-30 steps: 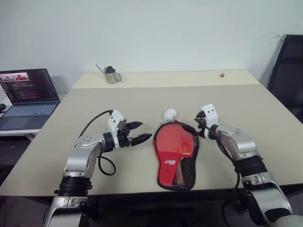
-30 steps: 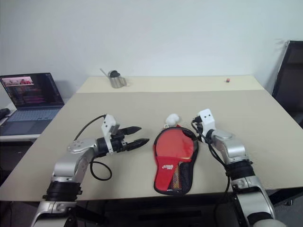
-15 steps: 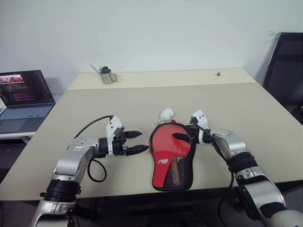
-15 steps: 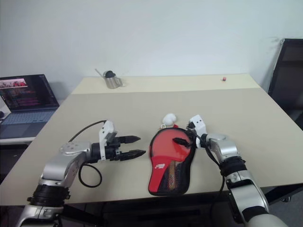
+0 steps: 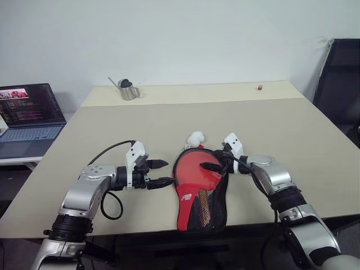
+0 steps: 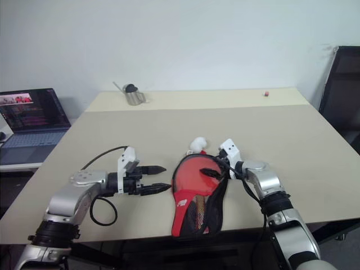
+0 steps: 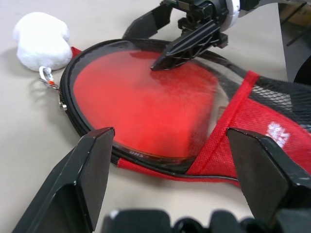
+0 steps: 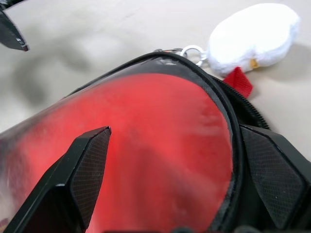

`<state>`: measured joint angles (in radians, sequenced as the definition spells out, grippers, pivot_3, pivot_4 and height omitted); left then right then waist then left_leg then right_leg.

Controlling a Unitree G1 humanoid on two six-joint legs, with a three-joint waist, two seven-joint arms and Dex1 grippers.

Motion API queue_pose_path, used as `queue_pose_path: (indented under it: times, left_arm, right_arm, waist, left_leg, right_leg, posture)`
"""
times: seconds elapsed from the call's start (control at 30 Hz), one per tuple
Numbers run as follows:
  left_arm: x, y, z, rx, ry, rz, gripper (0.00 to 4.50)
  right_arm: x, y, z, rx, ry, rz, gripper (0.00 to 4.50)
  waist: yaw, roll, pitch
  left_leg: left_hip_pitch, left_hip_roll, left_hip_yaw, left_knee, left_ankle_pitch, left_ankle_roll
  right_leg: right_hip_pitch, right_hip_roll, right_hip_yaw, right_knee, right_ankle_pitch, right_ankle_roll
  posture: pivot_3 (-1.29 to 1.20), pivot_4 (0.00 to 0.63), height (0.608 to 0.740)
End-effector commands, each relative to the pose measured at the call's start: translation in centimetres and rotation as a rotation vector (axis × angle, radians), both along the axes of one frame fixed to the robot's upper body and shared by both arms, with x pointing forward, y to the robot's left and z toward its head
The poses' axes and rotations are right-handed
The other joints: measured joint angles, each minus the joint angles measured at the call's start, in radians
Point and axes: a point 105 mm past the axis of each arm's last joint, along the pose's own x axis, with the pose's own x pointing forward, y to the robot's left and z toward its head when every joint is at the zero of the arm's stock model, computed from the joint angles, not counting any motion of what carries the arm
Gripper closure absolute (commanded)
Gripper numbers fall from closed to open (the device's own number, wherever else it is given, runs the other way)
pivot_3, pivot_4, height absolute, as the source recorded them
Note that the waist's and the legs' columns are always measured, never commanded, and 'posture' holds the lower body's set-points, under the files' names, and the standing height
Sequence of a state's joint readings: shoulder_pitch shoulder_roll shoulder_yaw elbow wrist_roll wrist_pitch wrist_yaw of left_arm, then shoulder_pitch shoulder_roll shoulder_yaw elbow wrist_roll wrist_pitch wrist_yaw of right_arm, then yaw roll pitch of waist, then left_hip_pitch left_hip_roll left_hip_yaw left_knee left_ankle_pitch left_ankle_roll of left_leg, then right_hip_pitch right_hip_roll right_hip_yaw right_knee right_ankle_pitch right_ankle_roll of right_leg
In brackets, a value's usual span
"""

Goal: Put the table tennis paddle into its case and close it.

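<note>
The case lies closed near the table's front edge, its black zip rim ringing the round red face of the table tennis paddle inside it. The paddle's handle is hidden under the red flap and black mesh pocket. A white plush charm hangs from the zip at the far end. My left gripper is open, just left of the case, its fingertips close to the rim. My right gripper is open and straddles the case's far right rim, one finger over the red face.
A laptop sits on a side desk at the left. At the far edge of the table stand a small metal pitcher and a tiny red object. A black chair is at the right.
The head camera shifted. My right gripper swung left onto the case's rim and over the paddle's face, and the case slid and turned a little to the left. My left gripper drew back slightly.
</note>
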<state>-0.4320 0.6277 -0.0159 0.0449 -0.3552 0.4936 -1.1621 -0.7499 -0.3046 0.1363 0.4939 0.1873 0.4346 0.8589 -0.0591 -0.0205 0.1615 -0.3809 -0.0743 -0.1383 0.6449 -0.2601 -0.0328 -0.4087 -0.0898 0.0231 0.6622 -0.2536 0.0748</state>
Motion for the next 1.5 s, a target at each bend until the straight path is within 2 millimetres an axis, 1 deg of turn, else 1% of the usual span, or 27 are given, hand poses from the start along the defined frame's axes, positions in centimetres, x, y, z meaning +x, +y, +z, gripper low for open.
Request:
queue_pose_path:
  times: [0.03, 0.13, 0.3, 0.43, 0.5, 0.6, 0.67, 0.73, 0.8, 0.83, 0.93, 1.03, 1.1, 1.2, 1.3, 1.5]
  left_arm:
    - [0.1, -1.0, 1.4, -0.021, -0.058, -0.034, 0.51]
    - [0.0, -1.9, 1.4, -0.027, -0.067, -0.056, 0.51]
    - [0.3, -3.4, 0.8, -0.020, -0.078, -0.078, 0.51]
    - [0.8, -4.3, 0.4, -0.026, -0.091, -0.071, 0.51]
    - [1.7, -4.3, 0.6, -0.028, -0.121, -0.031, 0.51]
    - [4.4, -3.6, 1.2, -0.028, -0.191, 0.107, 0.51]
    - [5.4, -3.5, 1.6, -0.034, -0.215, 0.144, 0.51]
    - [6.4, -3.1, 1.9, -0.035, -0.232, 0.191, 0.51]
    - [7.3, -2.4, 1.8, -0.016, -0.245, 0.237, 0.51]
    - [7.6, -2.3, 1.8, -0.008, -0.250, 0.247, 0.51]
    - [9.1, -1.5, 1.6, 0.019, -0.268, 0.323, 0.51]
    - [10.4, -1.4, 1.6, 0.024, -0.259, 0.373, 0.51]
    - [11.1, -1.9, 1.6, 0.024, -0.244, 0.384, 0.51]
    - [11.9, -2.9, 1.6, 0.028, -0.224, 0.374, 0.51]
    - [12.7, -4.0, 1.8, 0.056, -0.227, 0.354, 0.01]
    - [13.8, -5.4, 2.2, 0.103, -0.212, 0.377, 0.01]
  right_arm:
    - [0.3, -0.8, 3.5, 0.030, -0.099, 0.005, 0.00]
    - [-0.2, -2.0, 5.1, 0.024, -0.126, 0.015, 0.00]
    - [-2.2, -2.6, 7.3, 0.041, -0.139, 0.059, 0.00]
    - [-3.0, -2.7, 7.7, 0.046, -0.148, 0.050, 0.00]
    - [-3.5, -2.7, 7.8, 0.051, -0.146, 0.050, 0.00]
    - [-5.0, -2.4, 7.3, 0.054, -0.121, 0.075, 0.00]
    - [-6.0, -1.9, 6.8, 0.051, -0.103, 0.097, 0.00]
    - [-7.3, -0.7, 5.8, 0.053, -0.085, 0.117, 0.00]
    - [-8.0, 0.3, 4.8, 0.056, -0.077, 0.110, 0.00]
    - [-8.1, 0.5, 4.6, 0.056, -0.075, 0.103, 0.00]
    - [-7.9, 1.5, 2.6, 0.019, -0.075, 0.042, 0.00]
    - [-7.4, 2.1, 0.7, -0.035, -0.057, -0.018, 0.00]
    - [-7.2, 2.3, 0.0, -0.046, -0.042, -0.043, 0.00]
    - [-7.4, 2.5, -0.6, -0.057, -0.028, -0.052, 0.00]
    - [-7.5, 2.7, -0.8, -0.054, -0.021, -0.057, 0.00]
    - [-7.8, 3.1, -1.0, -0.044, -0.014, -0.063, 0.00]
  waist:
    - [0.002, 0.000, 0.000]
    - [0.005, 0.001, 0.001]
    - [0.007, 0.001, 0.001]
    - [0.008, 0.001, 0.001]
    - [0.009, 0.001, 0.001]
    - [0.019, 0.001, 0.001]
    - [0.023, 0.001, 0.001]
    - [0.026, 0.001, 0.001]
    - [0.025, 0.001, 0.001]
    - [0.025, 0.001, 0.001]
    - [0.026, 0.001, 0.001]
    - [0.029, 0.000, 0.001]
    - [0.030, 0.000, 0.001]
    - [0.030, 0.000, 0.001]
    - [0.029, 0.000, 0.001]
    - [0.026, 0.000, 0.001]
  left_leg:
    - [0.000, 0.000, 0.000, 0.000, 0.000, 0.000]
    - [-0.001, 0.000, 0.000, 0.000, 0.000, 0.000]
    - [-0.001, 0.000, 0.000, 0.000, 0.000, 0.000]
    - [-0.001, 0.000, 0.000, 0.000, 0.000, 0.000]
    - [-0.001, 0.000, 0.000, 0.000, 0.000, 0.000]
    - [-0.001, 0.000, -0.001, 0.001, 0.000, 0.000]
    - [-0.002, 0.000, -0.001, 0.001, 0.000, 0.000]
    - [-0.002, 0.000, -0.001, 0.000, 0.000, 0.000]
    - [-0.002, 0.000, -0.001, 0.000, 0.000, 0.000]
    - [-0.002, 0.000, -0.001, 0.000, 0.000, 0.000]
    - [-0.002, -0.001, -0.001, 0.001, 0.000, 0.000]
    - [-0.002, -0.001, -0.002, 0.001, 0.000, 0.000]
    - [-0.002, -0.002, -0.002, 0.001, 0.000, 0.000]
    - [-0.002, -0.002, -0.002, 0.001, 0.000, 0.000]
    - [-0.003, -0.002, -0.002, 0.001, 0.000, 0.000]
    - [-0.003, -0.002, 0.000, 0.001, 0.000, 0.000]
  right_leg:
    - [0.000, 0.000, 0.000, 0.000, 0.000, 0.000]
    - [0.000, 0.000, 0.000, 0.000, 0.000, 0.000]
    - [0.000, -0.001, -0.001, -0.001, 0.000, 0.000]
    - [0.000, -0.001, -0.001, -0.001, 0.000, 0.000]
    - [0.001, -0.001, -0.001, -0.001, 0.000, 0.000]
    - [0.001, -0.001, -0.001, -0.001, 0.000, 0.000]
    - [0.001, -0.001, -0.002, -0.001, 0.000, 0.000]
    - [0.001, -0.001, -0.002, -0.001, 0.000, 0.000]
    - [0.001, -0.001, -0.002, -0.002, 0.000, 0.000]
    - [0.000, -0.001, -0.002, -0.002, 0.000, 0.000]
    - [0.001, -0.001, -0.002, -0.002, 0.000, 0.000]
    - [0.001, -0.001, -0.003, -0.002, 0.000, 0.001]
    - [0.001, -0.001, -0.004, -0.001, 0.000, 0.001]
    - [0.001, -0.001, -0.004, -0.002, 0.000, 0.001]
    - [0.001, -0.001, -0.005, -0.003, 0.000, 0.001]
    - [0.001, -0.001, -0.005, -0.003, 0.000, 0.001]
  posture:
    - [0.00, 0.150, 0.740]
    - [0.00, 0.150, 0.740]
    - [0.00, 0.150, 0.740]
    - [0.00, 0.150, 0.740]
    - [0.00, 0.150, 0.740]
    - [0.00, 0.150, 0.740]
    - [0.00, 0.150, 0.740]
    - [0.00, 0.150, 0.740]
    - [0.00, 0.150, 0.740]
    - [0.00, 0.150, 0.740]
    - [0.00, 0.150, 0.740]
    - [0.00, 0.150, 0.740]
    - [0.00, 0.150, 0.740]
    - [0.00, 0.150, 0.740]
    - [0.00, 0.150, 0.740]
    - [0.00, 0.150, 0.740]
